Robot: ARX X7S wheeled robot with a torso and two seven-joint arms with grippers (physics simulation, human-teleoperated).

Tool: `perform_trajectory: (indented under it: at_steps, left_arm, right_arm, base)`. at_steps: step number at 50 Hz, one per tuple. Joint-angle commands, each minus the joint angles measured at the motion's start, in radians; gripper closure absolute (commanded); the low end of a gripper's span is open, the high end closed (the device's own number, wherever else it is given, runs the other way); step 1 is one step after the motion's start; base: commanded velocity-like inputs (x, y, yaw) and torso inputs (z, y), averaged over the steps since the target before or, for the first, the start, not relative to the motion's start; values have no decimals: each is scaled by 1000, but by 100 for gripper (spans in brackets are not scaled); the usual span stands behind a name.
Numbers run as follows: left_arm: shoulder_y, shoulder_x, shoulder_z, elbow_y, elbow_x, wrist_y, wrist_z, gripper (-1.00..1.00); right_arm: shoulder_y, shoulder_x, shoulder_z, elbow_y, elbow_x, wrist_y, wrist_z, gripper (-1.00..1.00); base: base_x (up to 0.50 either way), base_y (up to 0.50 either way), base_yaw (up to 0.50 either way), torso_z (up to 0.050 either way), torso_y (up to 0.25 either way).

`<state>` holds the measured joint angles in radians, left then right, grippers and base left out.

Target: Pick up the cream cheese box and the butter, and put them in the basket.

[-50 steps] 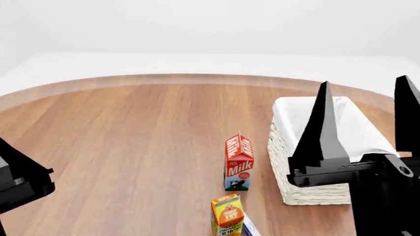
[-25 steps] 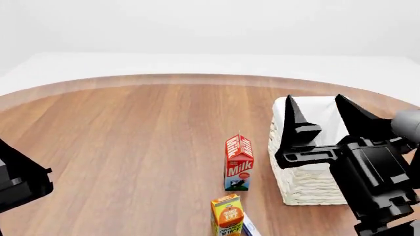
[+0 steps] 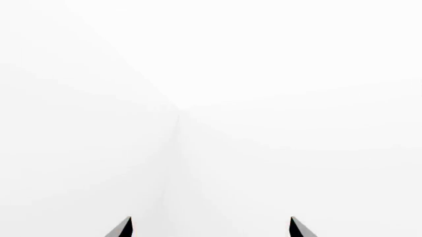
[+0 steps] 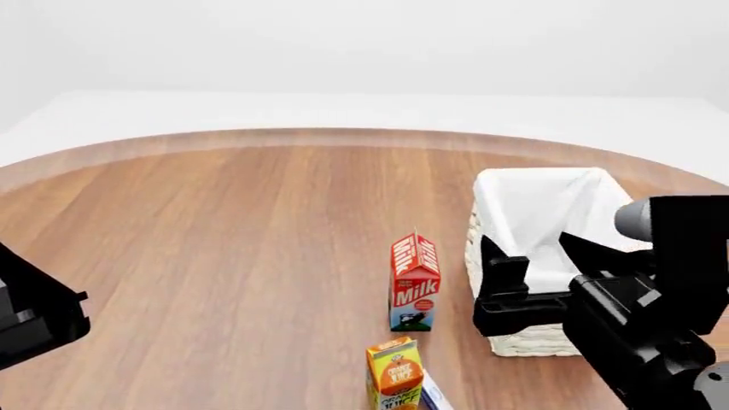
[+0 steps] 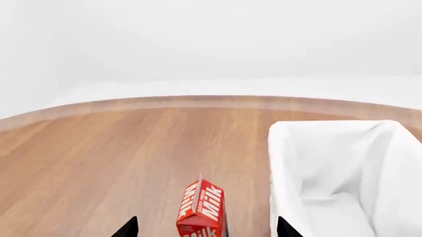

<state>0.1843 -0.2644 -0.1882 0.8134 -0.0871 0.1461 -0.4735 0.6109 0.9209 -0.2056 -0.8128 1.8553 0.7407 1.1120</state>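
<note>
The basket (image 4: 492,184) is white wicker with a cloth liner and stands at the right; its inside (image 5: 329,197) looks empty as far as I can see. My right gripper (image 4: 530,256) is open and hangs in front of the basket's near left side, pointing forward and holding nothing. In the right wrist view the open right gripper (image 5: 205,228) frames the milk carton ahead. My left gripper (image 3: 211,228) is open and faces blank white. A thin white-and-blue sliver (image 4: 434,395) shows beside the juice carton; I cannot tell whether it is the cream cheese box. The butter is out of view.
A red milk carton (image 4: 415,282) stands upright just left of the basket. An orange juice carton (image 4: 395,374) stands nearer, cut off by the frame's bottom edge. My left arm's black body (image 4: 34,312) sits at the far left over the round wooden table (image 4: 228,222).
My right gripper has tipped down from fingers upright over the basket to lower and pointing forward at the basket's near left side. The left arm has barely moved.
</note>
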Motion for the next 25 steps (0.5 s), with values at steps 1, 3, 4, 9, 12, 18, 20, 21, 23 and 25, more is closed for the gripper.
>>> perform_trajectory:
  at_steps: [1, 3, 4, 9, 12, 18, 20, 21, 23, 25]
  left_arm:
    - [1, 16, -22, 0, 9, -7, 18, -100]
    - [0, 16, -19, -2, 11, -6, 18, -100]
    - [0, 15, -19, -2, 11, -6, 17, -100]
    - [-1, 12, -18, 0, 11, -9, 14, -100]
    - [0, 11, -17, 1, 12, -9, 13, -100]
    - [1, 9, -16, 0, 11, -7, 10, -100]
    - [3, 8, -15, 1, 10, -7, 9, -100]
    - [4, 7, -15, 2, 11, -6, 9, -100]
    - [3, 6, -17, 3, 9, -8, 7, -100]
    - [3, 5, -17, 3, 8, -9, 6, -100]
  right_arm:
    - [122, -3, -61, 97, 116, 60, 11, -100]
    - [137, -13, -72, 115, 98, 76, -7, -100]
    - [145, -16, -78, 120, 95, 82, -7, -100]
    - [181, -39, -115, 155, 70, 120, -28, -100]
    - [200, -50, -135, 172, 66, 136, -31, -100]
    - [216, -74, -163, 210, 34, 162, -62, -100]
    - [215, -83, -176, 222, 23, 170, -69, -100]
    - [211, -90, -183, 231, 14, 173, -75, -100]
    - [210, -104, -200, 245, -6, 186, -92, -100]
    - [207, -111, -209, 247, -7, 191, -102, -100]
  base:
    - [0, 0, 0, 0, 0]
    - [0, 0, 0, 0, 0]
    - [0, 0, 0, 0, 0]
    - [0, 0, 0, 0, 0]
    - [0, 0, 0, 0, 0]
    - [0, 0, 0, 0, 0]
    - [0, 0, 0, 0, 0]
    - [0, 0, 0, 0, 0]
    - [0, 0, 0, 0, 0]
    - [0, 0, 0, 0, 0]
